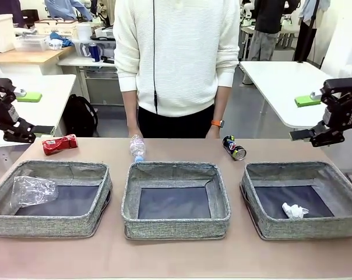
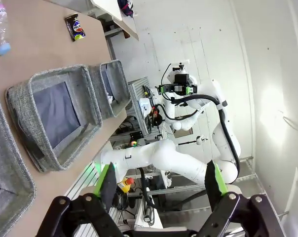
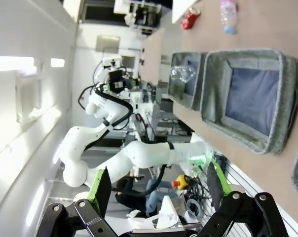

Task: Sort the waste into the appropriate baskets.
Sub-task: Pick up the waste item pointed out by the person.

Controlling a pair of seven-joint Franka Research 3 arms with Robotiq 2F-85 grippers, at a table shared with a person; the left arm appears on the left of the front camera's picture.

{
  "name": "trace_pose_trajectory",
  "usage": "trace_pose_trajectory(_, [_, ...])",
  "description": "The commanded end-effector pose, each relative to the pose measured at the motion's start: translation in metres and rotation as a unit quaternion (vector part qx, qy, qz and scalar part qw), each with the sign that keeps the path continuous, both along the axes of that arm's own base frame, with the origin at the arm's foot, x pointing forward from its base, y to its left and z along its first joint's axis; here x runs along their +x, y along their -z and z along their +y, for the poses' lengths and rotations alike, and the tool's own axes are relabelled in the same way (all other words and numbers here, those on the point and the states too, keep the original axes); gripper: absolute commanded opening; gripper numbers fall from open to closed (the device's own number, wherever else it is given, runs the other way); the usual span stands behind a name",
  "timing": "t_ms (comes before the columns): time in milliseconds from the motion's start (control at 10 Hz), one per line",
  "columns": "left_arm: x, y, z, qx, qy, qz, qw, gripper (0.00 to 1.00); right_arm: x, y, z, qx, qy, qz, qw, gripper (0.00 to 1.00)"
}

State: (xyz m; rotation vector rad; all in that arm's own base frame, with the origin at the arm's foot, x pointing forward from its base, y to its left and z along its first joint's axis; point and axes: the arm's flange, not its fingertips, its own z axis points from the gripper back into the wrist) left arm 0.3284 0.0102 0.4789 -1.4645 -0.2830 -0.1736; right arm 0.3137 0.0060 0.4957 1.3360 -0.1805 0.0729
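Three grey baskets stand in a row: left (image 1: pixel 100 181), middle (image 1: pixel 176 224) and right (image 1: pixel 254 186). A clear plastic bag (image 1: pixel 33 191) lies in the left basket, and a white paper wad (image 1: pixel 294 210) in the right one. Behind the baskets, on the table, lie a red can (image 1: pixel 59 143), a small clear bottle (image 1: pixel 137 147) and a dark printed can (image 1: pixel 234 147). My left gripper (image 1: pixel 24 131) hangs raised at the left edge, open and empty (image 2: pixel 161 192). My right gripper (image 1: pixel 313 135) is raised at the right, also open and empty (image 3: pixel 159 192).
A person in a white sweater (image 1: pixel 176 58) stands at the far edge, hands low behind the table near the bottle and the dark can. The middle basket (image 2: pixel 55 113) holds nothing. Bare tabletop (image 1: pixel 176 256) runs along the front of the baskets.
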Motion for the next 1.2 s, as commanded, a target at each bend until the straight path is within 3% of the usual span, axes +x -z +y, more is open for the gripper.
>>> trace_pose_trajectory(0, [-0.0033, -0.002, 0.0019, 0.002, 0.002, 0.0, 1.0, 0.93, 0.0008, -0.0035, 0.0002, 0.01, 0.0, -0.009, 1.0, 1.0])
trace_pose_trajectory(1100, [-0.0033, -0.002, 0.0019, 0.002, 0.002, 0.0, 1.0, 0.93, 0.0008, -0.0035, 0.0002, 0.01, 0.0, -0.009, 1.0, 1.0])
